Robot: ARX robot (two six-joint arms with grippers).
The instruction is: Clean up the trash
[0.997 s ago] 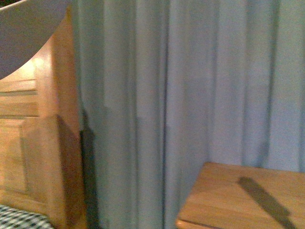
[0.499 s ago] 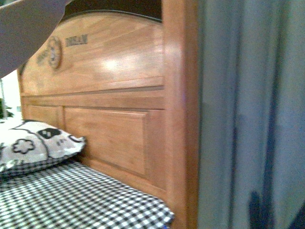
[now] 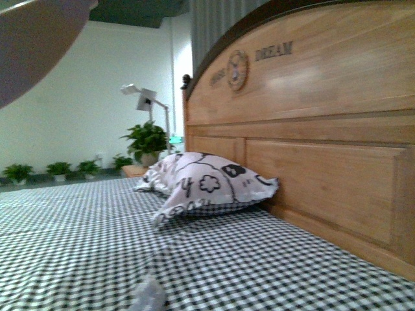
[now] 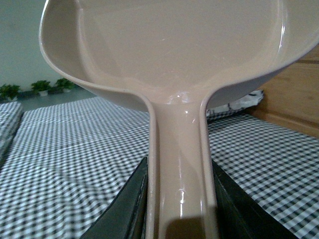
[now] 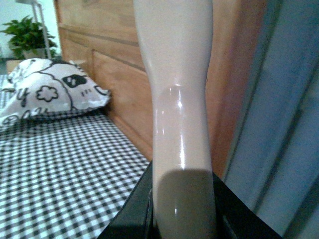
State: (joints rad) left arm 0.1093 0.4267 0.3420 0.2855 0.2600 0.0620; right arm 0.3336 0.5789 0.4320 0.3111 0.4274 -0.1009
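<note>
Grips dustpan (image 4: 164, 59) in left jaws, pale handle (image 5: 179, 99) in right jaws. Risks overlooking possible trash (image 3: 148, 297), blurred low on bed (image 3: 78, 246); risks striking pillow (image 3: 201, 184) or headboard (image 3: 324, 142) instead.

Glossy plastic dustpan (image 4: 179, 50) — checked cloth sheet (image 3: 259, 259) (varnished wood headboard (image 3: 324, 97)).

light: soft, even indoor | glare: streaks on dustpan (image 4: 179, 164), sheen on headboard (image 3: 305, 78) | focus: front-view foreground blurred

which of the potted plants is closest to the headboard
The big leafy plant beside the white lamp, just behind the pillow; the small plants sit further left along the far wall.
</note>
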